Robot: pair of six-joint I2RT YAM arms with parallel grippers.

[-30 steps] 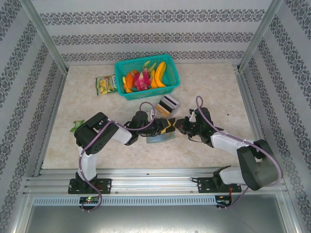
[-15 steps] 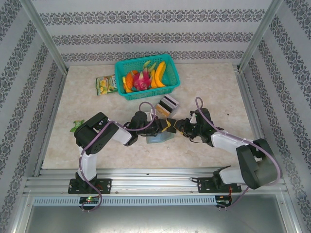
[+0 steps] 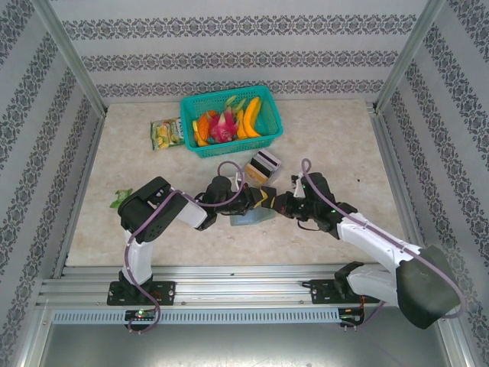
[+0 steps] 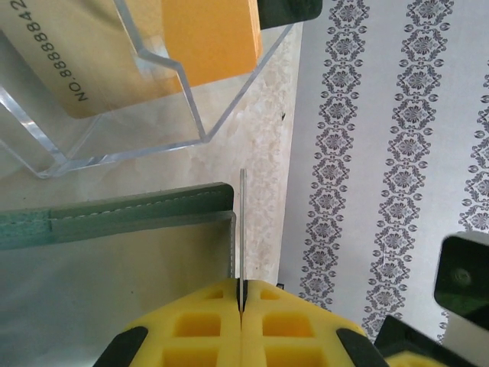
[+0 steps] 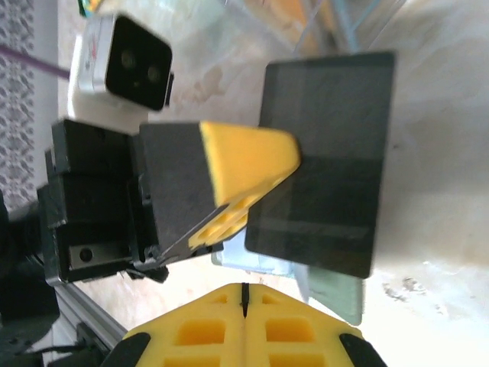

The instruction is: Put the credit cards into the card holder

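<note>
Pinching a dark credit card [image 5: 328, 153] by one edge, fingers clamped tight on it, the left gripper [image 4: 241, 294] holds it just beside the card holder [image 4: 114, 218], likely lining it up for a slot, while the right gripper [image 5: 244, 294] hovers nearby, closed and empty

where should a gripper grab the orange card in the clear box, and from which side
Probably the free end of the orange card, sticking out of the clear box, pinched across its two flat faces. Come in from the box's open top, along the card: the clear walls enclose its lower part and a tan card sits right beside it.
</note>
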